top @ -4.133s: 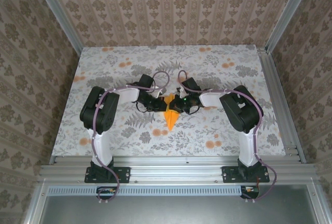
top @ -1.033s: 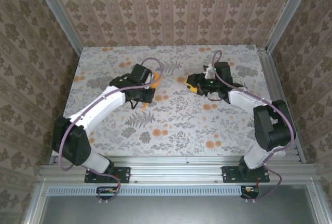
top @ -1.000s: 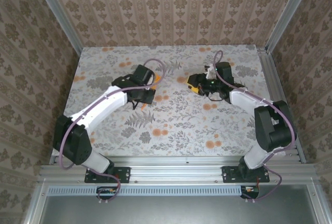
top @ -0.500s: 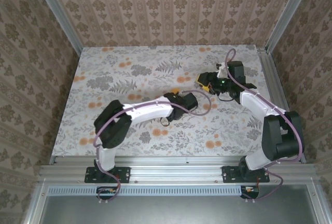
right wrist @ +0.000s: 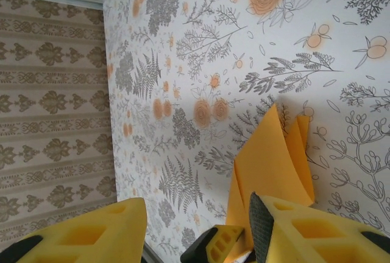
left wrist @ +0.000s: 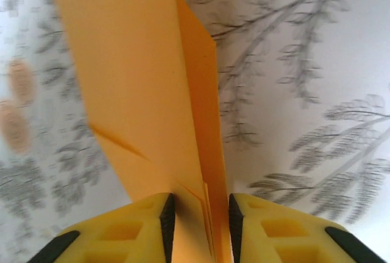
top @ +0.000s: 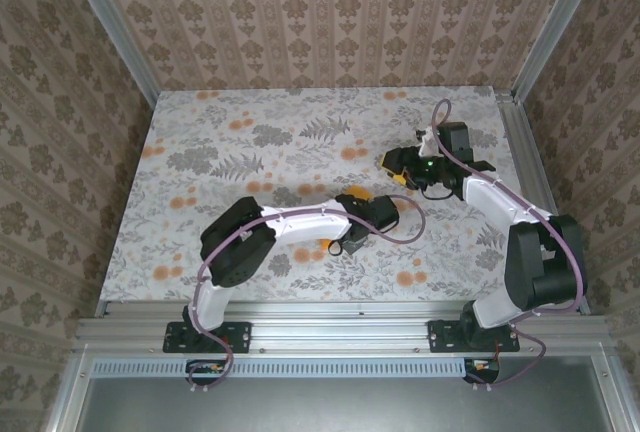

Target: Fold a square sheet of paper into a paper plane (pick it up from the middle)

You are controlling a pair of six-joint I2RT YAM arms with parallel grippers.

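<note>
Between the yellow fingers of the left gripper [left wrist: 201, 207], left wrist view: the paper plane [left wrist: 140, 80], a slim folded dart of bright orange paper, lies with its layered end loose. Its long axis runs straight out from the fingers over the floral-print tabletop [left wrist: 317, 92].

Right wrist view: the right gripper [right wrist: 194, 214] is spread wide and holds nothing. The plane stands just ahead, two pointed flaps up.

Top view: both wrists sit right of centre, near each other.

Judgement: neither arm holds the plane; the right need only reach forward.
</note>
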